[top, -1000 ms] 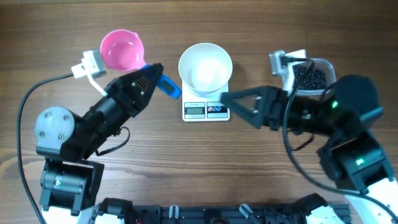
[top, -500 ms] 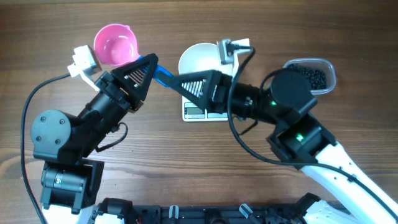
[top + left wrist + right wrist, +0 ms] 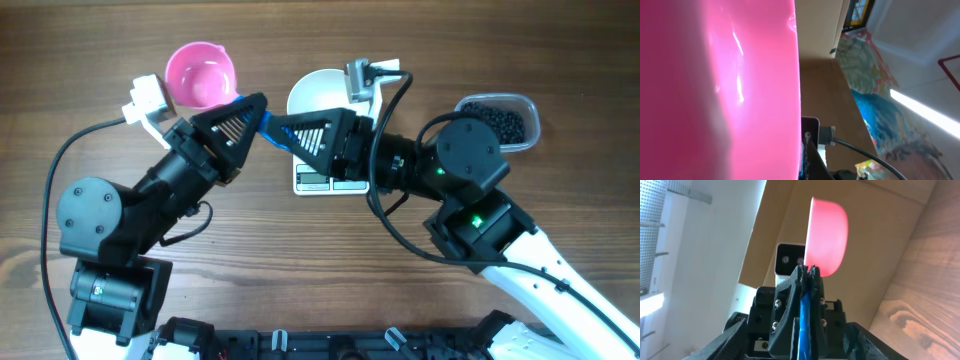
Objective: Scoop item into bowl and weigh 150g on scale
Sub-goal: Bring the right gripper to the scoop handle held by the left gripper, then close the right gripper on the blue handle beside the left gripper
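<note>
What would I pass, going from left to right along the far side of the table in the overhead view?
pink scoop → white bowl → clear tub holding black beans

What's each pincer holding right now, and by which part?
The left pincer grips the pink scoop by its blue handle. The right pincer is open around the same handle, not gripping it, so it holds nothing.

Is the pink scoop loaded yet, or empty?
Empty: overhead, the pink scoop shows a bare pink inside, nothing dark in it.
</note>
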`<state>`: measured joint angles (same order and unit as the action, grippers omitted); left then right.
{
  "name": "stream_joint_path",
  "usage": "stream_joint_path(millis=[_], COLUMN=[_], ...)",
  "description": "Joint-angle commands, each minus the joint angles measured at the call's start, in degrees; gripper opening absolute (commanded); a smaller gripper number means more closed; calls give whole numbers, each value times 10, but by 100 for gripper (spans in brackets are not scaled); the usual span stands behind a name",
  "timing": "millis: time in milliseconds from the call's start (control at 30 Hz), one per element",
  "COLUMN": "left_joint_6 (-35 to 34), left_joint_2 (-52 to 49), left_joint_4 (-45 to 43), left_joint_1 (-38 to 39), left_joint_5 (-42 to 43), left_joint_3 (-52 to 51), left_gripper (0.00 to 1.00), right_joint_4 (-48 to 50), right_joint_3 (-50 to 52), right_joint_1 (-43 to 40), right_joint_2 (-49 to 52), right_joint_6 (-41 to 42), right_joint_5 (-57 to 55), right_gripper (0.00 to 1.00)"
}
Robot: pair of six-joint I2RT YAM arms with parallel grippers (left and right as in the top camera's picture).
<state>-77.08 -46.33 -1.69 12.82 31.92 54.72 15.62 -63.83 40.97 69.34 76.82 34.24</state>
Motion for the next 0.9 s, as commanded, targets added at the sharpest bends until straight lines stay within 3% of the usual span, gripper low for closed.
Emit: stream_joint_path(millis=[0,267,867], left_joint_6=[1,4,16], left_joint_2=[-2,-2,-15], left_joint_4=[-3,-3,-3], left_joint_1=[14,17,17], left_joint_5=[-14,-25,-35], left_joint_3=[7,7,7], left_gripper=[4,4,4], right_joint_4=[7,9,9], right_joint_3=[-3,-3,-3], right_joint_1=[7,7,7], right_joint_2=[3,3,3], right_joint_6=[17,29,33], right_joint_5=[2,3,-14], right_gripper=[61,45,29])
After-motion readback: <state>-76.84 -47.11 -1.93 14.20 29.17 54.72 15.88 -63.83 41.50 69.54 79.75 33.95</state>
